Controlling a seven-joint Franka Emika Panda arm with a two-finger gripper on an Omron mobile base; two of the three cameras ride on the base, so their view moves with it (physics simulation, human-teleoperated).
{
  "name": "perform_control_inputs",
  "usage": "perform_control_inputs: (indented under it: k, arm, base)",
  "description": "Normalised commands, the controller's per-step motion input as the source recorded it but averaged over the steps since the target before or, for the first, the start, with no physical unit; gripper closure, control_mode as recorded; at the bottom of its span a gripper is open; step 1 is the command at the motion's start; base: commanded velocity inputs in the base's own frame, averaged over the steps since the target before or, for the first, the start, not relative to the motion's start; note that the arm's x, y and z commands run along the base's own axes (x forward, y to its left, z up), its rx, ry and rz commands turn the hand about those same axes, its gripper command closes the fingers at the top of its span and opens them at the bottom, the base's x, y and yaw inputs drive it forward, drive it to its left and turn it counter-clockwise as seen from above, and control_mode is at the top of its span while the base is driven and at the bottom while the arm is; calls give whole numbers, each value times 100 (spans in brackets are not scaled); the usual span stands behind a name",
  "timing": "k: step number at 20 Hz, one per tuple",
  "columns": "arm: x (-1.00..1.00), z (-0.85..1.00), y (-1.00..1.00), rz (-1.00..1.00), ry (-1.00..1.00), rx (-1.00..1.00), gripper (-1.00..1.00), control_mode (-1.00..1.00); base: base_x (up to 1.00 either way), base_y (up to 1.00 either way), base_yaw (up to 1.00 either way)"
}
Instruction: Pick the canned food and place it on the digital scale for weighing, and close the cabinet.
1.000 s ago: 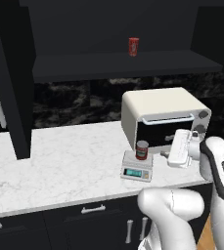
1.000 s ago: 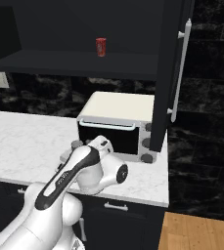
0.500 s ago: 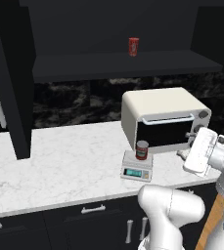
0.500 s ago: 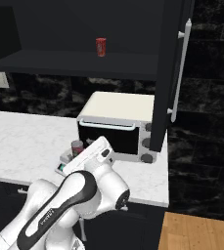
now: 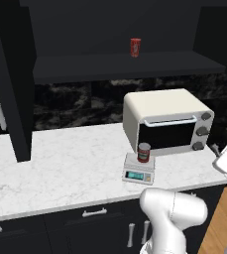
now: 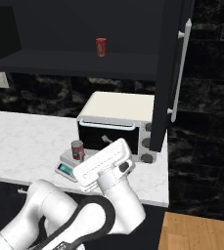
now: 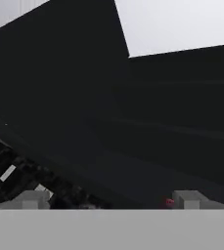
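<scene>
The canned food [image 5: 143,152] [image 6: 77,149], a short red can with a pale label, stands upright on the digital scale [image 5: 139,171] [image 6: 66,167] in front of the toaster oven. My gripper [image 5: 222,140] [image 7: 108,199] is off to the right of the scale, at the counter's right end, open with nothing between its fingers. It points up at the dark cabinet. The cabinet's doors stand open: the left door [image 5: 11,79] and the right door [image 6: 169,73] with its silver bar handle [image 6: 181,68].
A cream toaster oven [image 5: 167,124] [image 6: 116,122] sits behind the scale. A slim all-red can [image 5: 135,47] [image 6: 100,47] stands on the open cabinet shelf [image 5: 125,67]. The white marble counter [image 5: 60,168] runs left; black drawers lie below it.
The arm has swung right, away from the scale, and the hand has tipped upward. The canned food stays on the scale. The fingers stay open.
</scene>
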Motion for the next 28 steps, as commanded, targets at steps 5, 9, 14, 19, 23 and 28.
perform_control_inputs:
  k: [5, 9, 14, 19, 23, 28]
  arm:
    - [-22, 59, -100, 0, -29, 18, -100, -100]
    - [-1, 25, -95, 0, -13, 22, -100, -100]
    - [1, 0, -96, 1, 0, 23, -100, -100]
    - [21, 7, -94, 2, 2, 21, -100, -100]
    - [0, 86, -76, 4, -1, 14, -100, -100]
    - [-1, 98, -22, 7, -5, 1, -100, -100]
  base:
    - [0, 0, 0]
    - [0, 0, 0]
    - [0, 0, 0]
    - [0, 0, 0]
    - [0, 0, 0]
    - [0, 0, 0]
